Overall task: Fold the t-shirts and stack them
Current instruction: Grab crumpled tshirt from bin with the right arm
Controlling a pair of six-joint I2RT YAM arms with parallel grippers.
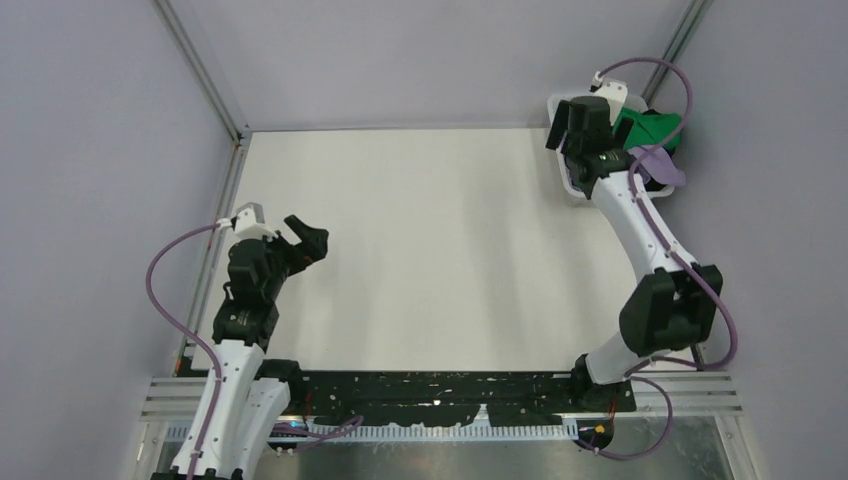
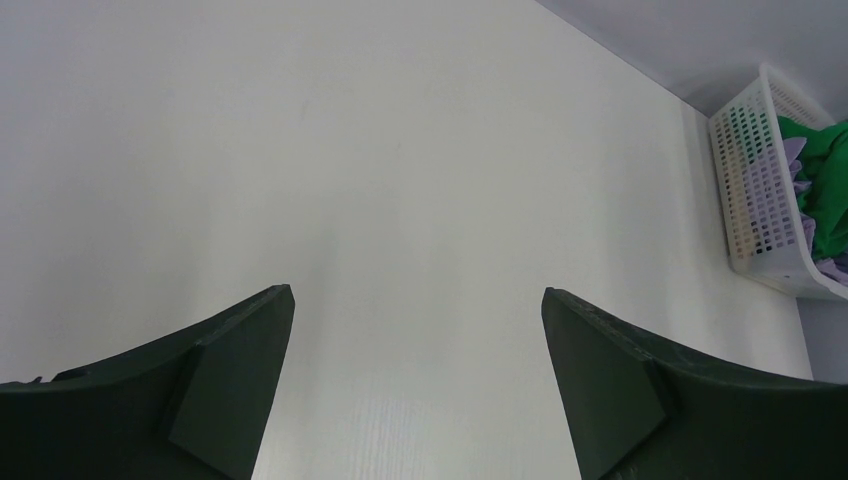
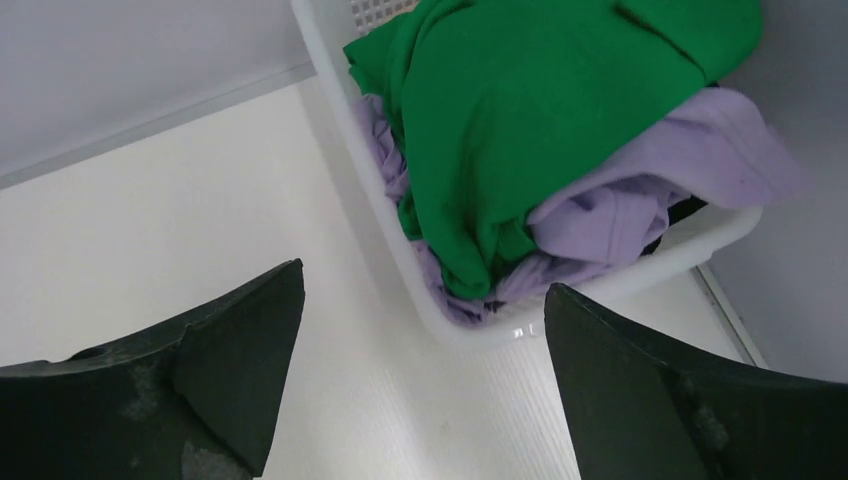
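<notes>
right tool (image 3: 422, 280) near t-shirts (image 3: 520, 120) in basket (image 3: 610, 282)

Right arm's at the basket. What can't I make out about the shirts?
- Right wrist: how many shirts lie under the green shirt and lavender shirt; they cover the pile. A dark sliver beneath is too small to identify. The basket's far end is cut by the top edge.
- Top view: the right arm hides most of the basket.
- Left wrist: the right edge cuts the basket off.

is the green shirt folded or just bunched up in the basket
Bunched up, not folded: the green shirt lies crumpled in the white basket, draped over a lavender shirt, with loose wrinkles.
</notes>
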